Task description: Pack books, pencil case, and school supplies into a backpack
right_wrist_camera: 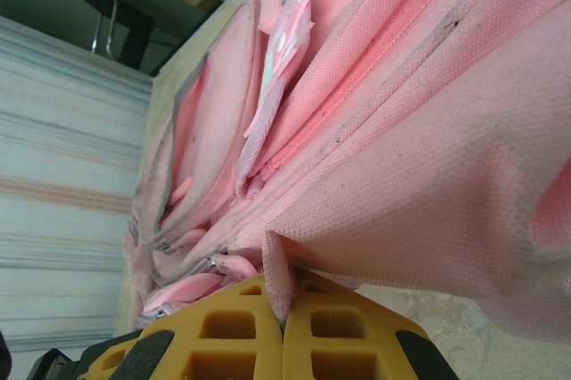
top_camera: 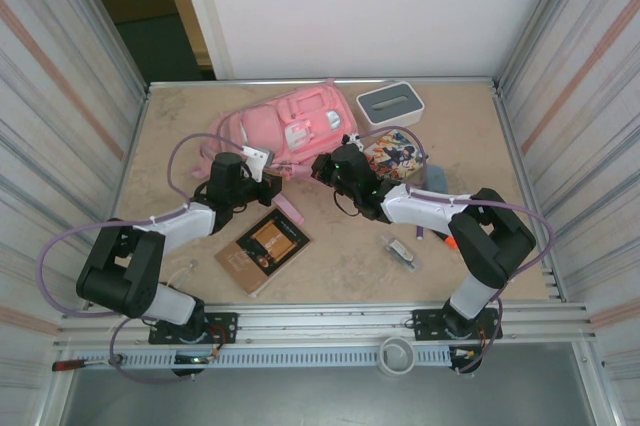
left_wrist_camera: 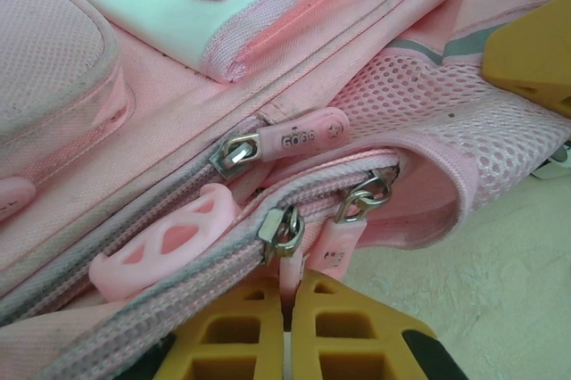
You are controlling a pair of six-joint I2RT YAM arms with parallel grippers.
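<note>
1. Tabletop [top_camera: 175, 121]: pale, worn board that carries every item below.

2. Left gripper [left_wrist_camera: 285, 309]: at the near left side of the backpack. Yellow pads are pressed together, pinching a thin pink zip pull [left_wrist_camera: 287, 275]. The pull hangs from a metal slider [left_wrist_camera: 282, 232] on a grey-edged zip.

3. Brown book [top_camera: 263, 246]: flat, cover up, with a dark-and-orange square on it. It lies left of centre toward the near edge, turned at an angle. It is apart from the backpack, and the left arm passes just beyond it.

4. Backpack [top_camera: 285, 126]: pink and soft, lying on its back at the far edge, a little left of centre. The front pockets face up, and the zips seen from the left wrist are drawn closed. A pink mesh side pocket [left_wrist_camera: 446, 103] is at the corner nearest the left gripper.

5. Right gripper [right_wrist_camera: 284, 309]: at the near right side of the backpack. Pads are closed on a raised fold of its pink fabric.

6. White box [top_camera: 390, 103]: it has a grey slotted top and sits at the far edge, right of centre, just beside the backpack.

7. Cartoon book [top_camera: 393, 154]: flat, with a colourful cover. It lies nearer than the white box and right of the backpack, partly under the right arm.

8. Clear packet [top_camera: 402, 249]: small, right of centre toward the near edge, lying on its own.

9. Marker [top_camera: 449, 242]: only its orange tip is visible beside the right arm's elbow.
</note>
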